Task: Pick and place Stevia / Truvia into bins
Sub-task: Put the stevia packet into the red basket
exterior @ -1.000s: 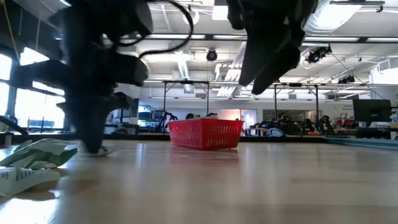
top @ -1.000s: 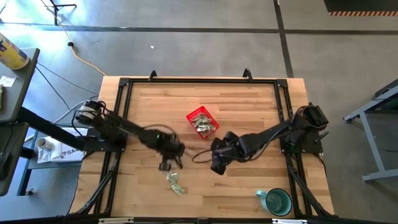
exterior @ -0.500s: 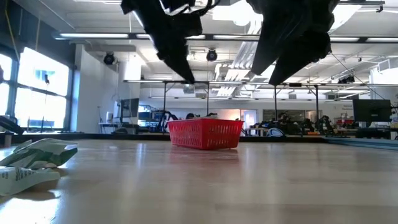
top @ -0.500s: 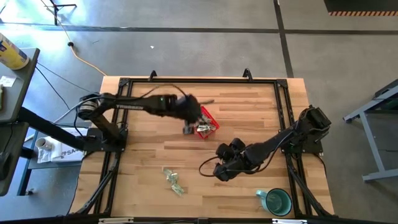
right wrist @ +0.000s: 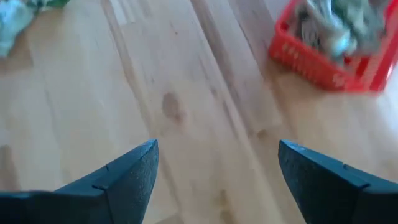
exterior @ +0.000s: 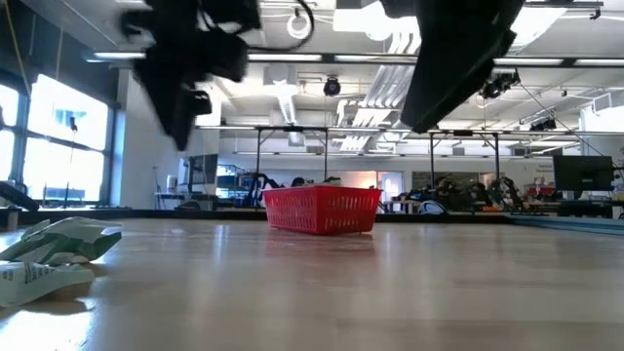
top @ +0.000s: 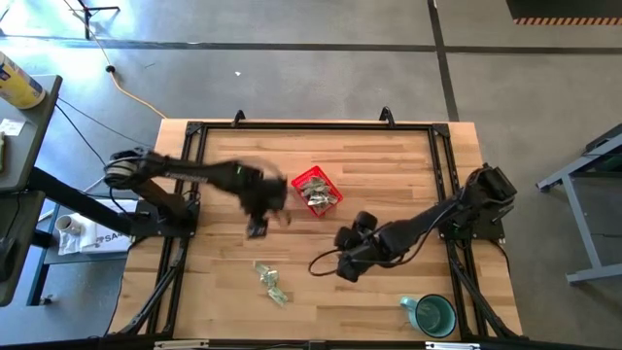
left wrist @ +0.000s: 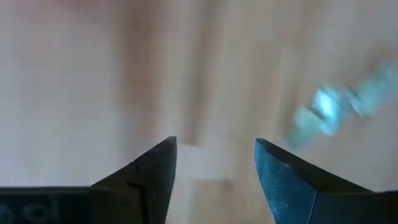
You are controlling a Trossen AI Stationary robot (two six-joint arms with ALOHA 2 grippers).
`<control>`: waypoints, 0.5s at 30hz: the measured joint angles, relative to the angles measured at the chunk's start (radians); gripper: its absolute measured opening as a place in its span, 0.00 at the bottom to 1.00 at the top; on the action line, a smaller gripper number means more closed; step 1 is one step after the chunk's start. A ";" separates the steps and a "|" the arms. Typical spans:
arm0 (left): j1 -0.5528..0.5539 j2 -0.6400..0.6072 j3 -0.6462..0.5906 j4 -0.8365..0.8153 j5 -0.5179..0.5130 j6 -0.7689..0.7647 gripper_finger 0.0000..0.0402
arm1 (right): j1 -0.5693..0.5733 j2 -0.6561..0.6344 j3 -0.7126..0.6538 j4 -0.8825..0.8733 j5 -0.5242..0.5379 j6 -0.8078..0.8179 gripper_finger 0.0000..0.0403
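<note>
I see my left arm stretched from its base across the pale wooden plank surface (top: pixel 389 165), its left claw (top: pixel 259 227) hanging above bare wood just left of the small red plastic mesh basket (top: pixel 316 190); its wrist camera shows the two dark fingers (left wrist: pixel 152 171) spread apart with nothing between them. My right arm reaches in low from the right edge, bent at the elbow, with the right claw (top: pixel 346 269) in front of the basket and well clear of it, its jaws standing wide and empty over the boards. The basket sits near the middle of the surface and already holds a heap of pale green and white paper sweetener packets (top: pixel 317 195). A few loose packets (top: pixel 271 281) lie together near the front edge, left of centre. A teal mug (top: pixel 432 314) stands at the front right corner.
</note>
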State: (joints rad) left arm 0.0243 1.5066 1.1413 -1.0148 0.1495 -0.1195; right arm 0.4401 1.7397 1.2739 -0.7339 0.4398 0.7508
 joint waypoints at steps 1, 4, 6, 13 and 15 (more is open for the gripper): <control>-0.048 -0.017 -0.029 0.011 0.004 -0.016 0.61 | -0.011 0.000 0.000 0.008 -0.007 -0.053 0.79; -0.199 -0.046 -0.120 0.079 0.003 -0.106 0.58 | -0.048 0.000 0.000 0.036 -0.048 -0.201 0.79; -0.300 -0.052 -0.168 0.156 0.001 -0.179 0.56 | -0.074 0.000 0.000 0.057 -0.082 -0.280 0.79; -0.536 -0.044 -0.260 0.438 -0.101 -0.314 0.50 | -0.142 0.000 0.000 0.109 -0.159 -0.366 0.79; -0.564 -0.039 -0.276 0.485 -0.160 -0.333 0.49 | -0.151 0.000 0.000 0.113 -0.177 -0.367 0.79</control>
State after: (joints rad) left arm -0.5396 1.4675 0.8650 -0.5299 -0.0102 -0.4522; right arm 0.2892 1.7397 1.2740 -0.6205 0.2624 0.3840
